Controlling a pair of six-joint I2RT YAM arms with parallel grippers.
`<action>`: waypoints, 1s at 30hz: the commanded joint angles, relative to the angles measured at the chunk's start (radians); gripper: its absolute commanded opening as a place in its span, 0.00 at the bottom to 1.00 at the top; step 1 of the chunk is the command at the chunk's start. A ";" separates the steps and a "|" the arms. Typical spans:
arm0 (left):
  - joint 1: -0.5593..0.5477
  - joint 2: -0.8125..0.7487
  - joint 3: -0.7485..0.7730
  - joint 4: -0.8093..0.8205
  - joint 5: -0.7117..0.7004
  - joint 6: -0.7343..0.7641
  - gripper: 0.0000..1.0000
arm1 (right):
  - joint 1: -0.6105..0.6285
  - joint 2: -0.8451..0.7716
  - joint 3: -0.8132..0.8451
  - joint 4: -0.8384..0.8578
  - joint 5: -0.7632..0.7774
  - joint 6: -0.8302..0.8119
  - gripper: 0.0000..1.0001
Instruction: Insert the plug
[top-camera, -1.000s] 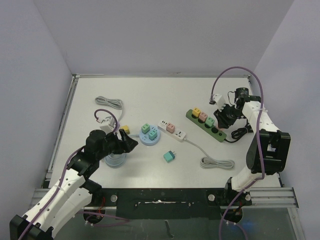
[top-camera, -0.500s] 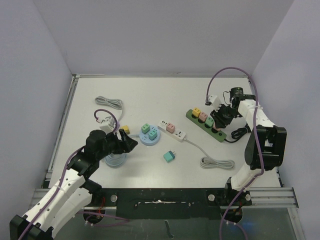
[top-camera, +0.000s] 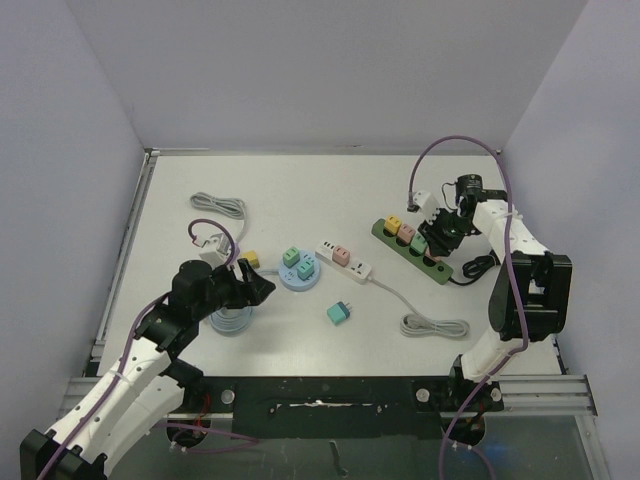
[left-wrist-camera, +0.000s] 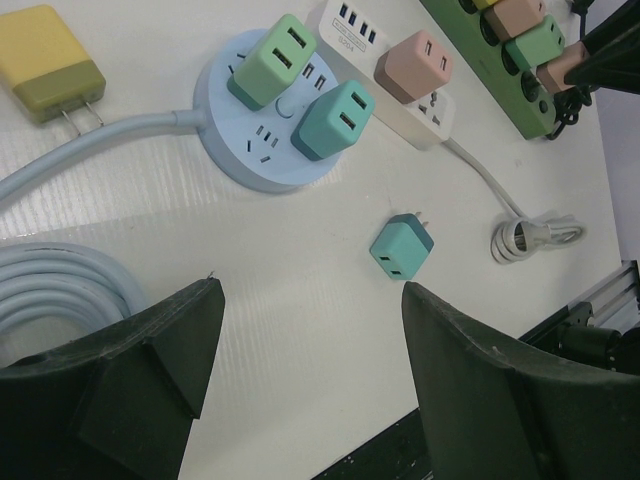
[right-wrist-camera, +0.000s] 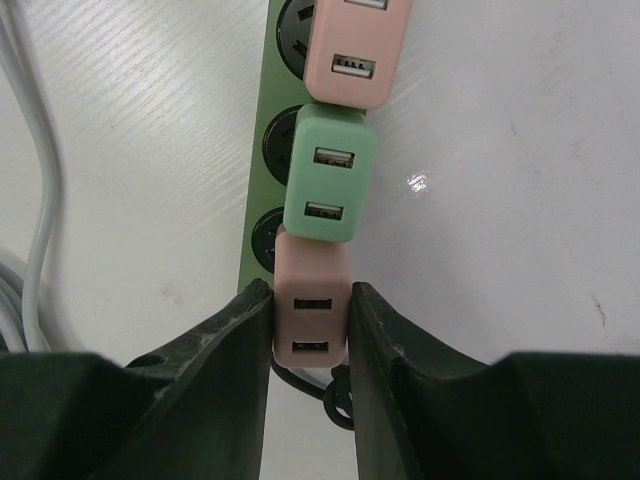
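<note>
Left gripper (left-wrist-camera: 310, 295): hangs low over the near-left worktop (top-camera: 300, 190); jaws spread wide, nothing between them.
Pale blue cable coil (left-wrist-camera: 60, 285): lies flat on the worktop just beneath the left gripper.
Teal adapter (left-wrist-camera: 400, 250): loose on the worktop, in no socket, between the round hub and the grey coil.
Grey coil (top-camera: 435, 326): bundled lead of the white strip, near-right, apart from the teal adapter.
Round hub (left-wrist-camera: 262, 150): pale blue disc carrying a light green cube and a teal cube side by side.
Yellow adapter (left-wrist-camera: 45, 55): lies on its side just left of the round hub, pins bare.
White strip (top-camera: 345, 258): just right of the round hub, with one pink cube plugged in.
Green strip (right-wrist-camera: 254, 195): runs diagonally on the right; a yellow, a pink and a green adapter (right-wrist-camera: 330, 180) stand in a row along it.
Right gripper (right-wrist-camera: 310, 292): over the near end of the green strip; jaws narrow, clamped on the pink plug.
Pink plug (right-wrist-camera: 311, 325): the task's item, held at the strip's end socket, touching the green adapter; how deeply it is seated cannot be told.
Far coil (top-camera: 220, 208): grey lead at far left, well apart from the rest.
</note>
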 joint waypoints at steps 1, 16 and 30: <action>0.004 -0.022 0.002 0.054 -0.006 0.006 0.70 | -0.014 0.079 -0.106 0.075 0.135 -0.027 0.00; 0.004 -0.033 -0.002 0.057 -0.006 0.002 0.70 | -0.013 0.124 -0.181 0.133 0.156 -0.011 0.00; 0.004 -0.027 -0.002 0.064 0.002 0.001 0.70 | 0.005 0.149 -0.246 0.193 0.125 0.033 0.00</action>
